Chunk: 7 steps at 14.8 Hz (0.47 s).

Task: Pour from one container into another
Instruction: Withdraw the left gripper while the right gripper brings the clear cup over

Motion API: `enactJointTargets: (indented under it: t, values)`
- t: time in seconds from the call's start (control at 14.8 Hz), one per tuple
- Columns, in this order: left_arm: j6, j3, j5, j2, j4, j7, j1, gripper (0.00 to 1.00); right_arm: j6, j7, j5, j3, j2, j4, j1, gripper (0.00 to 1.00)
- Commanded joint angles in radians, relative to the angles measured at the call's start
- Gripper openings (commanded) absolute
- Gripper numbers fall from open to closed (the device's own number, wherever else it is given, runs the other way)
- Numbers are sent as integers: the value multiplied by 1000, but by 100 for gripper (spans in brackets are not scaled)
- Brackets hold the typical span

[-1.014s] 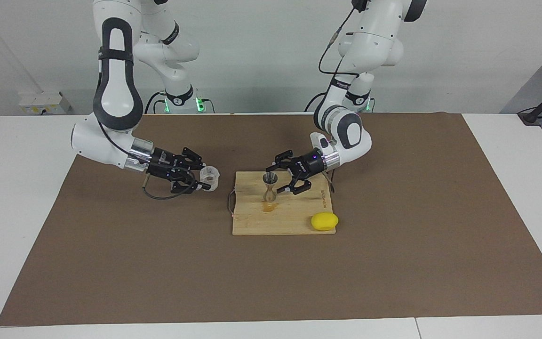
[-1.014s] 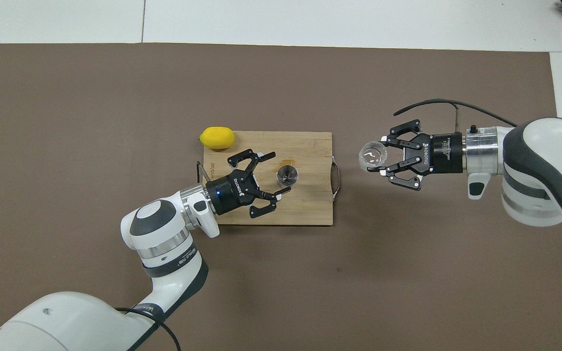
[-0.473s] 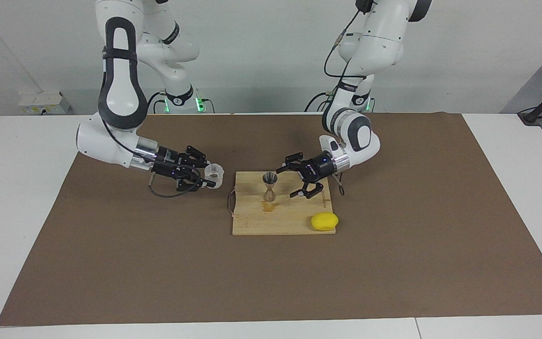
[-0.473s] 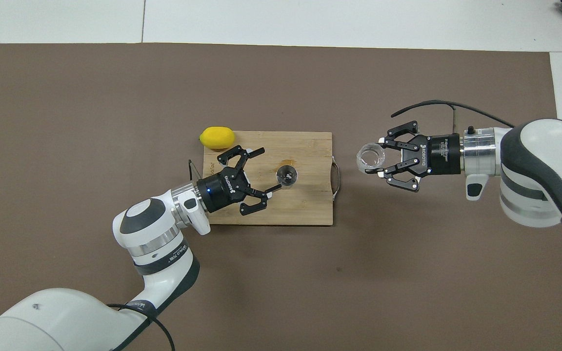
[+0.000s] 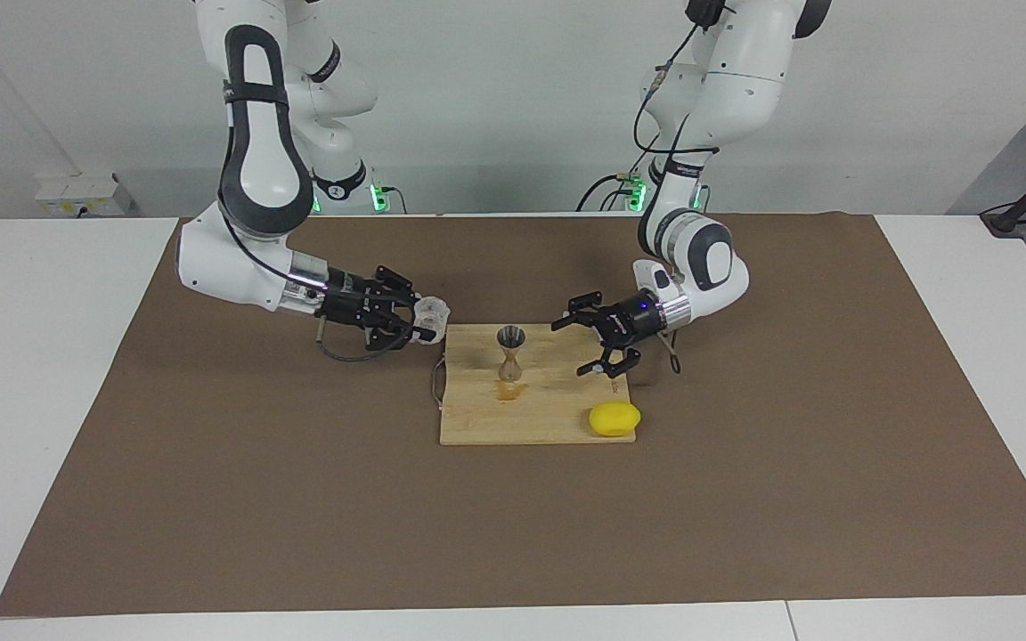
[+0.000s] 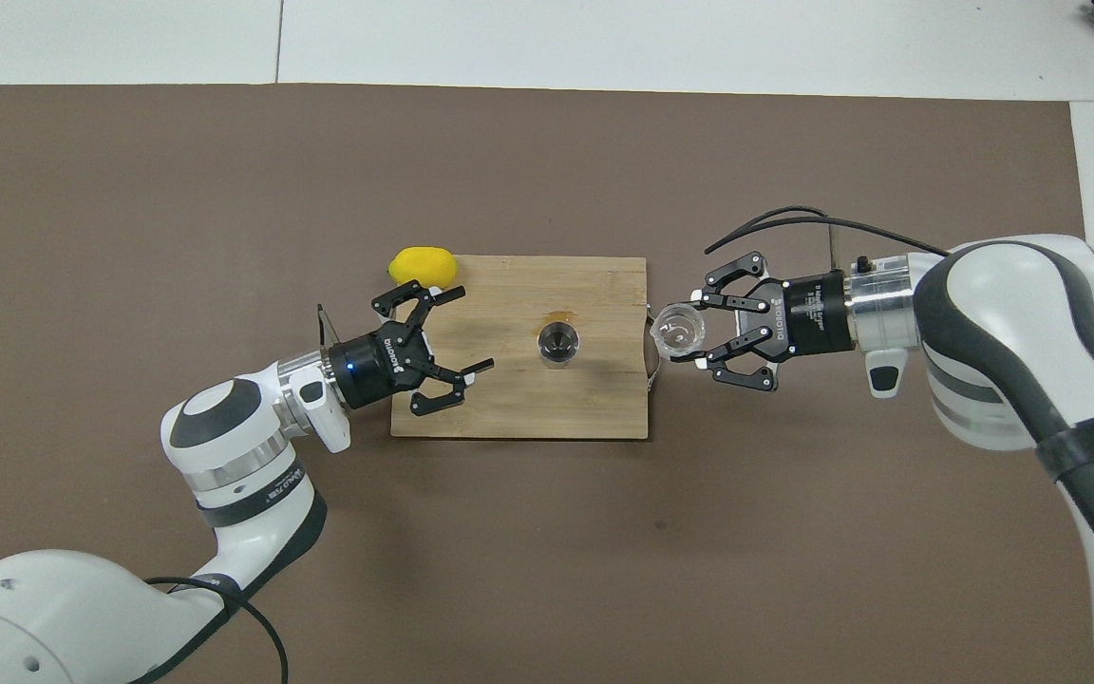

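right claw grips glass cup | left claw spread | overhead: jigger interior

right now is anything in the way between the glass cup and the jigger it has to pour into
Nothing visible. The right tool holds the glass cup in the air over the cutting board's edge, and only bare board lies between it and the jigger. The open left tool is over the board's other end, clear of that path.

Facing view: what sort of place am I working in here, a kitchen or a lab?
Most likely a robotics lab staged as a bar-prep station: a bare white wall, a brown mat on a white table, and only a wooden cutting board with a jigger and a lemon.
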Motion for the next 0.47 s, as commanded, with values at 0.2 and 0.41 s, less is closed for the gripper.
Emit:
enactJointTargets:
  t: [0.2,0.41]
  values:
    - [-145,-4,256,-57,-60,10,199,99,42,50,-59,-6,-25,-16,59,0]
    - [-233,-2,438,-62,-52,-17,310,99,69,94,-111,-4,-22,-8,79,0]
